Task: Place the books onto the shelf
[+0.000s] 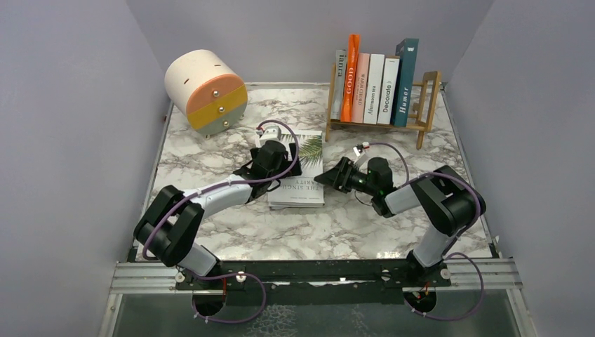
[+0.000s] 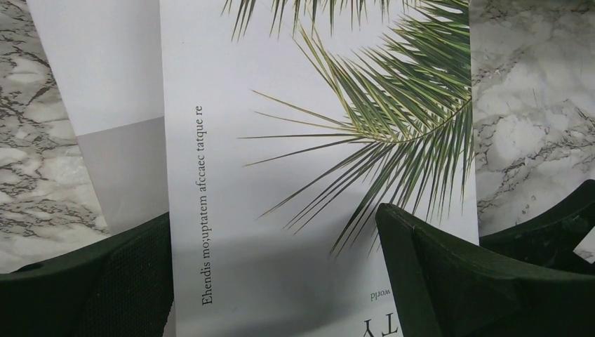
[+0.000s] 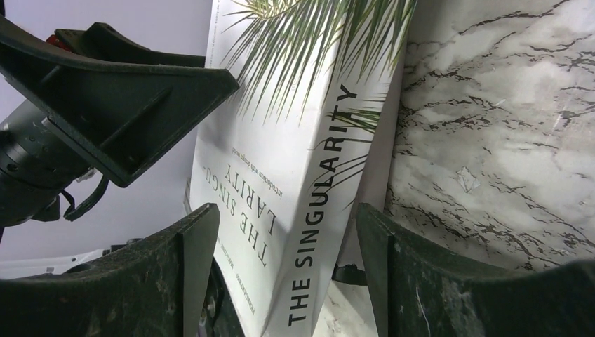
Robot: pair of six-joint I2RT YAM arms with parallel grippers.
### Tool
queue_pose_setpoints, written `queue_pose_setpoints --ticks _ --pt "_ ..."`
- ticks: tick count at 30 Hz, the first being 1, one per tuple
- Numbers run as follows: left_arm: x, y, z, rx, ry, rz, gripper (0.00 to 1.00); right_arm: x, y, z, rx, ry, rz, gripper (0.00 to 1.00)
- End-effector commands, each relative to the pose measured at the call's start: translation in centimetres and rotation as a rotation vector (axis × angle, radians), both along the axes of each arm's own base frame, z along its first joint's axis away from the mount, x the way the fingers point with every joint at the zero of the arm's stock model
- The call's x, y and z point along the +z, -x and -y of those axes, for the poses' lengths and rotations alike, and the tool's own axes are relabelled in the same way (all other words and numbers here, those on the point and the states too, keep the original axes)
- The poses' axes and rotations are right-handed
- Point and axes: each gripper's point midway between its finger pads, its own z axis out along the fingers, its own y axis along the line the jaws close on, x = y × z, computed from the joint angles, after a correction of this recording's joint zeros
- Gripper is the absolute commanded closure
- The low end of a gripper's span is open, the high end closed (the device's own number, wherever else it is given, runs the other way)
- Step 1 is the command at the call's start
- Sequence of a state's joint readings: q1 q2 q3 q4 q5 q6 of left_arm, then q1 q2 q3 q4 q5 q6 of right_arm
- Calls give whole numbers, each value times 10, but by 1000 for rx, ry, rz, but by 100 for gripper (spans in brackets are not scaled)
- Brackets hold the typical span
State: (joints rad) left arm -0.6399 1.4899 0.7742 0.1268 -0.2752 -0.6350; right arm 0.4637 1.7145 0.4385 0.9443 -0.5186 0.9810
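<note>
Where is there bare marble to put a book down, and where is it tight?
Bare marble tabletop lies along the near edge, between the arm bases and the flat white palm-leaf book; also between the round cream-orange-yellow drawer drum and the light-wood book rack. Crowded at centre, where the left fingers and right fingers flank that book.

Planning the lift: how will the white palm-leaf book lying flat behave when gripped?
The white palm-leaf book should be stiff, judging by its thick spine. Its smooth cover may slip. The grey-and-white book beneath it might shift.
</note>
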Motion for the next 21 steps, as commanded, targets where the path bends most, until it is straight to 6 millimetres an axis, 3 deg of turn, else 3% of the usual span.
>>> queue_pose_setpoints --ticks 1,7,14,21 --pt "15 -6 21 -37 57 34 1 8 0 -8 43 -48 32 30" --pt "13 -4 37 -72 86 28 1 4 2 -11 62 -72 21 30" --pt "12 3 59 -130 150 26 1 14 5 -15 91 -116 58 30" --pt "14 11 71 -174 203 26 1 25 7 -15 102 -132 96 37"
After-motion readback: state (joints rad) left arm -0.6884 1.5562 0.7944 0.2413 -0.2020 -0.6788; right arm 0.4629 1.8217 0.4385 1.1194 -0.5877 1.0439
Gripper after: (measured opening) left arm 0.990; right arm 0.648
